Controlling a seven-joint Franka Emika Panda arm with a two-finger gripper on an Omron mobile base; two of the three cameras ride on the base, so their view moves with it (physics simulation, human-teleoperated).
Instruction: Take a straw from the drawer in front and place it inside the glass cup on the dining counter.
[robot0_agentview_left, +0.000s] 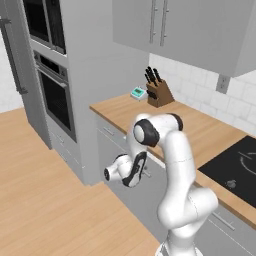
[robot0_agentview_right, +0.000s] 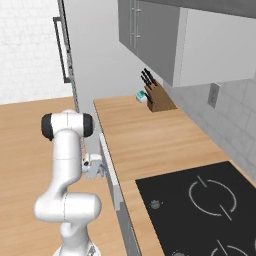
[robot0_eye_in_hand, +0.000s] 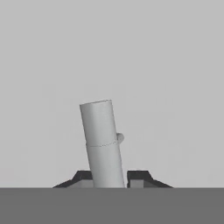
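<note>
No lettering to read anywhere here, folks: not on the oven (robot0_agentview_left: 54, 95) at the upper left of the left base view, not on the grey wall cabinets (robot0_agentview_left: 165, 25) along the top.

On to containers. The knife block (robot0_agentview_left: 160, 93) stands at the back of the wooden tabletop (robot0_agentview_left: 200, 127), upper middle of the frame, black handles sticking out of its top. Just beside it sits a small teal-and-white object (robot0_agentview_left: 138, 92), too small to make out. The black cooktop (robot0_agentview_right: 200, 205) lies at the lower right of the right base view.

The drawer (robot0_eye_in_hand: 166, 65) is the big one: its flat light-grey front spreads across the hand view, and its inside is hidden. In the right base view that front (robot0_agentview_right: 111, 175) runs under the tabletop edge, left of centre.

And the end effector (robot0_eye_in_hand: 109, 177) is right on it! At the bottom centre of the hand view, the two dark tips sit either side of the grey bar handle (robot0_eye_in_hand: 101, 135), narrowed in and hugging it. In the left base view the end effector (robot0_agentview_left: 145, 172) presses up to the grey fronts at mid-frame.
</note>
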